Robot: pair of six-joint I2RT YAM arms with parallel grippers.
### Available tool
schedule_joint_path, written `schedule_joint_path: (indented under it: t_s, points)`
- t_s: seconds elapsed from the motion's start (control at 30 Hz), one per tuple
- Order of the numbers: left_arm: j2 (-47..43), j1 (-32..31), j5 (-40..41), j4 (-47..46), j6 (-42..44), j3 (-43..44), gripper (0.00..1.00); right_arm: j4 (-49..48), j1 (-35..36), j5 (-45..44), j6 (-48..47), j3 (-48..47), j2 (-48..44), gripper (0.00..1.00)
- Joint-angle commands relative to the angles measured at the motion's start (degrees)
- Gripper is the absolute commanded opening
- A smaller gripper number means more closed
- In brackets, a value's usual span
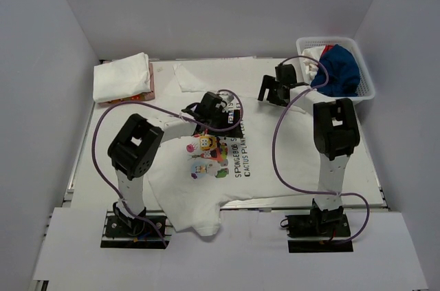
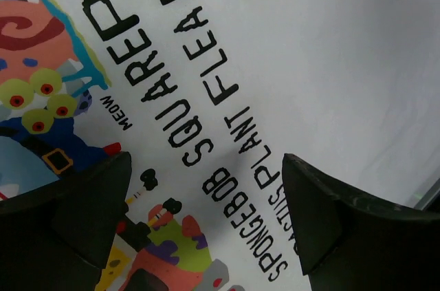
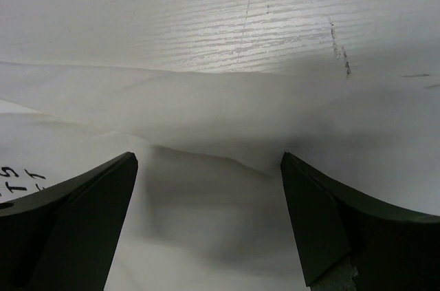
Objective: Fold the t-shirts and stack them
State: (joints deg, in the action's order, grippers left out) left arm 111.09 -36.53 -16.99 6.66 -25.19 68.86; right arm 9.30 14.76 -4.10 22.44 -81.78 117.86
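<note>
Fingers on both arms are hanging spread apart, gripping nothing: the left fingers (image 2: 82,222) are hovering over the printed chest of the white t-shirt (image 1: 185,198) lying flat on the counter (image 1: 240,67), the right fingers (image 3: 344,229) over its rumpled far edge near the basket (image 1: 368,88) of unfolded clothes (image 1: 340,71). Folding seems to be only beginning, so each arm is needing to drop and pinch an edge; nothing is blocking them, and the folded shirt (image 1: 122,78) is sitting far left as the stack.
</note>
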Motion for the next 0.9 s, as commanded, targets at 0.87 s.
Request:
schedule_joint_path:
  t_s: [0.87]
  points:
    - [0.4,-5.4,20.5,21.3,-2.1,-11.7,1.00,-2.3,3.1,-0.4,2.2,7.6,-5.1,0.91]
